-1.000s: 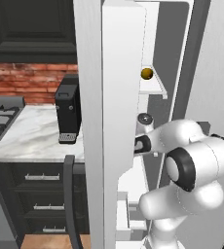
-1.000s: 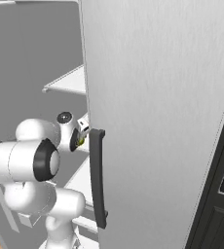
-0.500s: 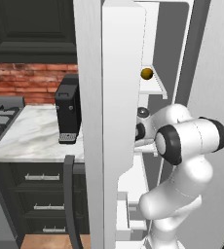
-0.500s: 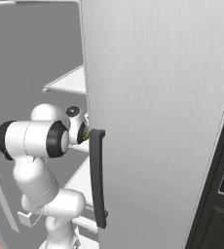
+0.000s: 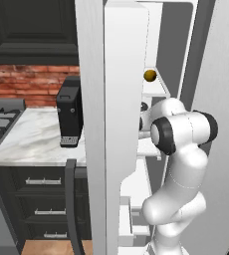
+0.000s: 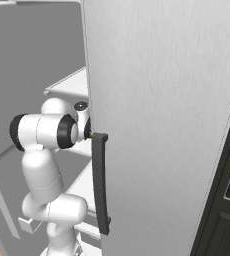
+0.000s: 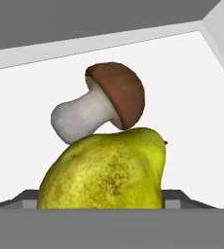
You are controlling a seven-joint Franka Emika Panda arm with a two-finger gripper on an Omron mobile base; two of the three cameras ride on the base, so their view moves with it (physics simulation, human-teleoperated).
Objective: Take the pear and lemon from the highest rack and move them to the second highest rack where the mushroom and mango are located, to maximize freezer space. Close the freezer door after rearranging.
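Observation:
The yellow-green speckled pear point(image 7: 104, 172) sits close up at the bottom of the hand view and is between my fingertips. My gripper point(image 6: 87, 131) reaches into the freezer point(image 5: 201, 60) behind the edge of the freezer door point(image 6: 162, 100), shut on the pear. Just beyond the pear, a brown-capped mushroom point(image 7: 102, 104) lies on its side on the white shelf point(image 7: 192, 87), touching or nearly touching the pear. A golden-brown ball point(image 5: 150, 75) rests on the upper shelf point(image 5: 156, 90). The mango is out of view.
The door stands open, with its white inner lining point(image 5: 126, 99) left of my arm and its dark bar handle point(image 6: 101, 185) on the outside. A black coffee machine point(image 5: 69, 117) stands on the marble counter point(image 5: 32, 139) above dark drawers point(image 5: 37, 199).
My arm has swung further into the freezer at the second shelf's height. The pear, seen earlier beside the door handle, has gone in behind the door edge.

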